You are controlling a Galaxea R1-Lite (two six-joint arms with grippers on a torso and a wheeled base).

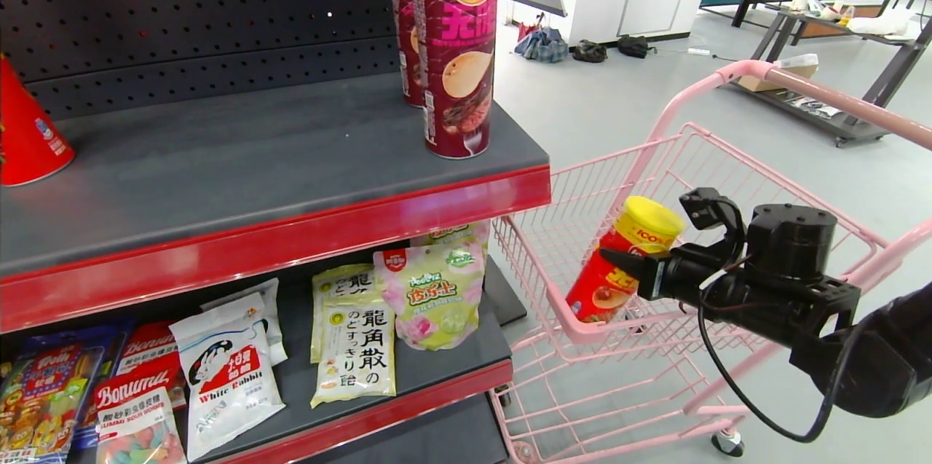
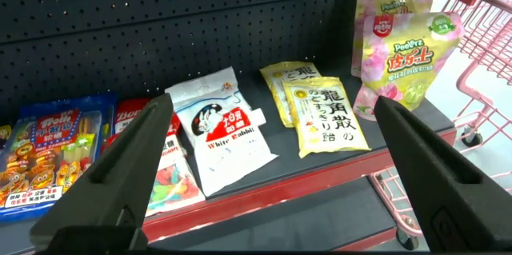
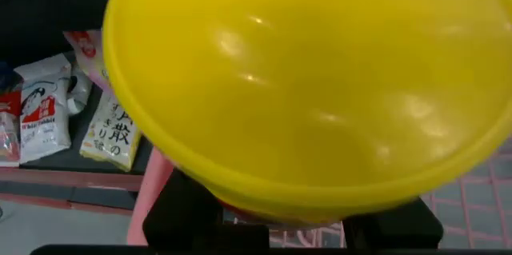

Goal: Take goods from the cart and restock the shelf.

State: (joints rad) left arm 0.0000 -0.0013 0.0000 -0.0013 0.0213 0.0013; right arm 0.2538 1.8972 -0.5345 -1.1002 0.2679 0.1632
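Right pincer at the tilted can leaning inside the pink cart; can't tell if it grips. Left pincer spread wide before the lower shelf, over snack bags. Tubes stand on the upper shelf beyond.

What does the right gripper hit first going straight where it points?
The red can with the yellow lid, leaning in the pink cart. The right gripper sits right at it; whether it touches is unclear.
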